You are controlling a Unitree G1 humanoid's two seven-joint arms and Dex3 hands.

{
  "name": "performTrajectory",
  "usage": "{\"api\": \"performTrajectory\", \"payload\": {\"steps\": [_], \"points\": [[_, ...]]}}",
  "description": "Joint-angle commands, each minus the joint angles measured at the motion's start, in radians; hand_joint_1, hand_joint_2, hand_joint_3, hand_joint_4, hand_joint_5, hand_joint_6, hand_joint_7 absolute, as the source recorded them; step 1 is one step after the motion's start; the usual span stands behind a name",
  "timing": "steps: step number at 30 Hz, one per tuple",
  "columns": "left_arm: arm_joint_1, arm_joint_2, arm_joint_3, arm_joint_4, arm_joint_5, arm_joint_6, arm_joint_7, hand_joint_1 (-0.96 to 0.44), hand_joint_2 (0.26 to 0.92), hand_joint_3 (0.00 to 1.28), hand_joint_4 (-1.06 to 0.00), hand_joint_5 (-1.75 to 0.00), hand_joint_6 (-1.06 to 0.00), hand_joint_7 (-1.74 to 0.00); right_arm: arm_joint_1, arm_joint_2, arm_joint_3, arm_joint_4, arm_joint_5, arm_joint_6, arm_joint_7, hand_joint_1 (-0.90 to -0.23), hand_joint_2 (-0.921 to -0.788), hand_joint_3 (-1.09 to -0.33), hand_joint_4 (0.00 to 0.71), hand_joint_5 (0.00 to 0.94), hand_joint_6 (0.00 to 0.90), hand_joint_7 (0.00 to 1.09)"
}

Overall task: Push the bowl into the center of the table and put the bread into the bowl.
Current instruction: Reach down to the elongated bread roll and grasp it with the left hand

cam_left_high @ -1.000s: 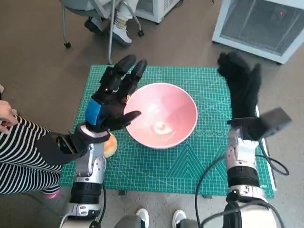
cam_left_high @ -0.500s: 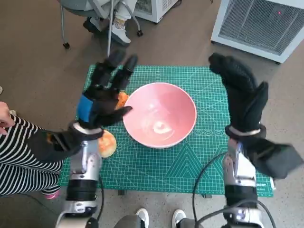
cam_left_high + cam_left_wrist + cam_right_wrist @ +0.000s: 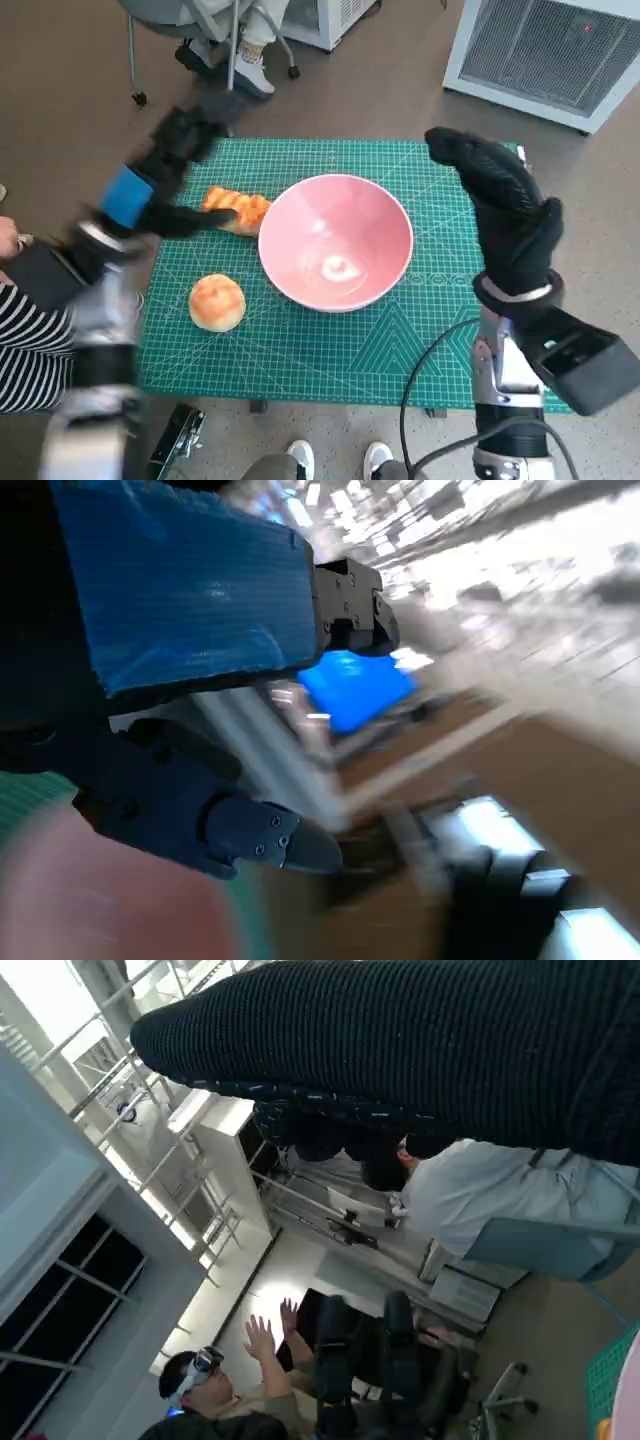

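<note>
**Bread transfer: handling note and count**

Pink bowl (image 3: 337,242), one, mid-bench on the green cutting mat (image 3: 420,330). Bread, two: braided loaf (image 3: 232,210) touching the bowl's left rim; round bun (image 3: 217,301) near the bench's left edge. Left robot hand (image 3: 165,178), blurred, fingers apart, empty, beside the loaf. Right robot hand (image 3: 500,205), spread, empty, right of the bowl. Advice: close around the loaf's middle, lift above the rim, then release.

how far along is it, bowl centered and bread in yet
Bowl looks done: it sits about mid-mat. Bread is left: the long loaf and round bun lie on the mat beside it. The left hand hovers by the loaf; the right hand holds nothing.
</note>
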Motion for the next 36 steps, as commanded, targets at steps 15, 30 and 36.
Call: {"api": "performTrajectory", "payload": {"steps": [15,30,36], "points": [[-0.253,0.155,-0.233,0.362,0.336,0.082,0.081,-0.22,0.806,0.0,-0.07,0.0,-0.2,-0.09,0.069,-0.009,0.014,-0.061,-0.04,0.033,-0.038,-0.717,-0.921,-0.682,0.148,0.007,0.143,0.26],[-0.344,0.098,-0.427,0.525,0.574,0.092,0.26,-0.25,0.8,0.0,-0.08,0.0,-0.25,-0.02,0.089,-0.011,0.017,-0.084,-0.03,0.052,-0.038,-0.721,-0.921,-0.686,0.143,0.002,0.132,0.28],[-0.367,0.058,-0.469,0.581,0.606,0.1,0.281,-0.2,0.792,0.0,-0.09,0.0,-0.26,-0.02,0.097,-0.016,0.015,-0.09,-0.021,0.06,-0.032,-0.716,-0.921,-0.684,0.144,0.002,0.129,0.29]]}}
